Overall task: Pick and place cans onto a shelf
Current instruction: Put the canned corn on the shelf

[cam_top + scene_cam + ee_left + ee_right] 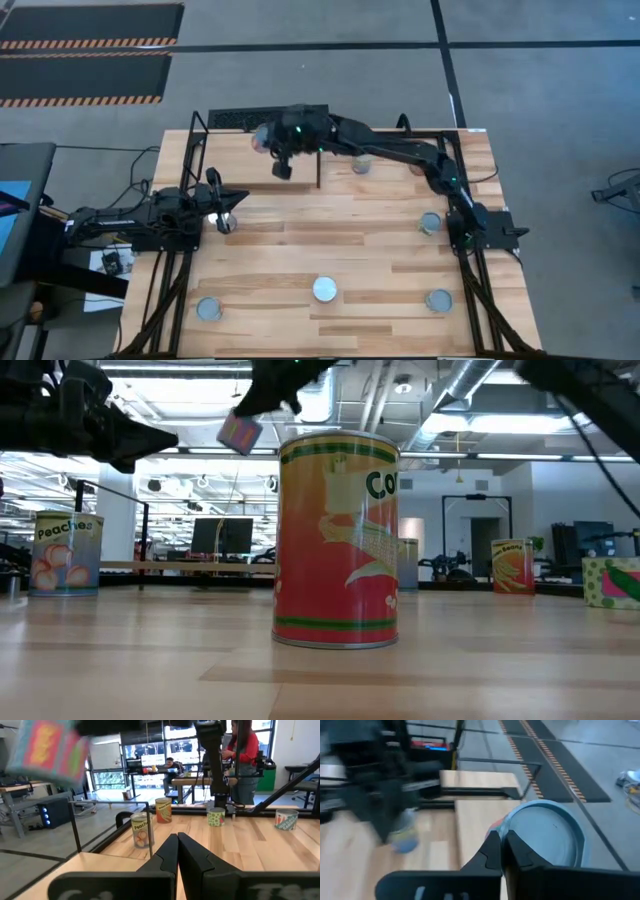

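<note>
Right gripper (pixel 268 140) clamps a can (pixel 547 837) near the shelf (pixel 225 150) — another reads "Peaches" (pixel 66 553); left gripper (pixel 224 205) closed.

1. The light-wood shelf framed by thin black rods (pixel 225 150) occupies the plank table's (pixel 300 250) far-left corner.
2. A silver-lidded tin (pixel 325 290) lies near the front centre, between one tin (pixel 209 309) front-left and another (pixel 438 299) front-right.
3. Another tin (pixel 430 222) sits by the right edge; one (pixel 361 163) stands at the back.

Bright overhead office light; motion blur in right wrist view.
</note>
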{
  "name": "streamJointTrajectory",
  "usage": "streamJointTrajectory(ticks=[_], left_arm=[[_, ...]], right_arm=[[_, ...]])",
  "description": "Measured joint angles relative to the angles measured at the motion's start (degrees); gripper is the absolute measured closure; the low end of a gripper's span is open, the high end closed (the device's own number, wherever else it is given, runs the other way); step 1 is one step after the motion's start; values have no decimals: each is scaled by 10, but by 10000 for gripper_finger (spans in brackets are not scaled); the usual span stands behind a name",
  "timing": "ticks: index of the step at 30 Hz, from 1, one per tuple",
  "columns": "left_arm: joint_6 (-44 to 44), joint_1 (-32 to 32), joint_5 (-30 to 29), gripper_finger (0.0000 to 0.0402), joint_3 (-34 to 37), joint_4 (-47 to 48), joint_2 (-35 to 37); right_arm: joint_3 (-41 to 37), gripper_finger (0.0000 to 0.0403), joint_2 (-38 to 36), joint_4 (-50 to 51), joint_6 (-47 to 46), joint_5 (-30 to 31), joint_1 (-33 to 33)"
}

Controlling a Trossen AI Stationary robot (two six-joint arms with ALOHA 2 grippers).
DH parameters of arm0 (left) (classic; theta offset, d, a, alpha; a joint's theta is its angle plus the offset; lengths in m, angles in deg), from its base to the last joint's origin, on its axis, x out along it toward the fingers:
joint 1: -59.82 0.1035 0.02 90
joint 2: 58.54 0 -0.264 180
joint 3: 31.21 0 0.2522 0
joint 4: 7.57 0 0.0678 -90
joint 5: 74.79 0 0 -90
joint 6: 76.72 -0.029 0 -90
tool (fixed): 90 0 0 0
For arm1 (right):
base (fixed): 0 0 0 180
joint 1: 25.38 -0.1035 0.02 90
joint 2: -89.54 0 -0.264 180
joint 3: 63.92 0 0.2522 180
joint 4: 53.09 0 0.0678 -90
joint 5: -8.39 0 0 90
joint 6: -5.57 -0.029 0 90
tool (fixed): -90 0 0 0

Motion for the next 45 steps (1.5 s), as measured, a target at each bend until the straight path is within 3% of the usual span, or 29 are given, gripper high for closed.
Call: streamJointTrajectory(ticks=[7, 9, 18, 29, 45], left_arm=[[0, 0, 0, 400, 5, 5, 0], [0, 0, -1, 400, 5, 5, 1], [0, 0, 0, 400, 5, 6, 0], [4, 0, 0, 400, 5, 6, 0], [5, 0, 0, 400, 5, 10, 0]], right_arm=[[-16, 395, 49, -17, -3, -17, 56], [-11, 395, 70, -74, -4, -16, 62], [-14, 395, 126, -94, -16, -16, 76], [-13, 392, 127, -66, -110, -6, 97], [-13, 391, 136, -34, -106, -20, 65]])
